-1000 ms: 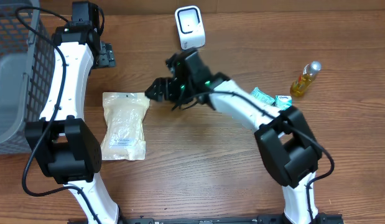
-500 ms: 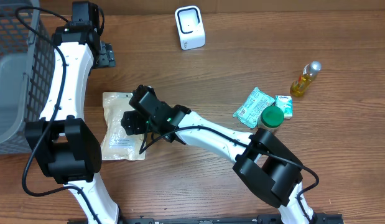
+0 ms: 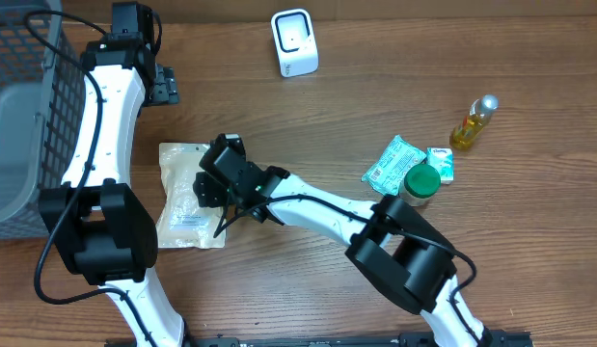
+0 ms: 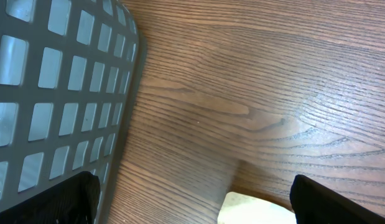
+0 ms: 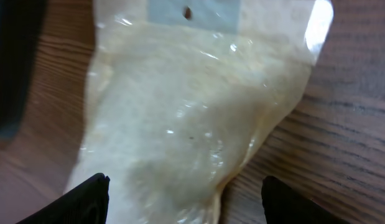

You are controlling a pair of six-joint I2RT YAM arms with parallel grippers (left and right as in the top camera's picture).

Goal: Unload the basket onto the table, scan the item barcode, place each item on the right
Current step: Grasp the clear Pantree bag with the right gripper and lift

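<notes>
A clear pouch of pale grains lies flat on the bench, left of centre and near the grey basket. The right arm reaches across to it; the right jaws stand open just above the pouch's upper half, one fingertip on each side of the bag, gripping nothing. The left arm extends to the far left beside the basket, and the left jaws are spread wide and empty over bare wood. The white scanner stands at the far edge, well apart from the pouch.
</notes>
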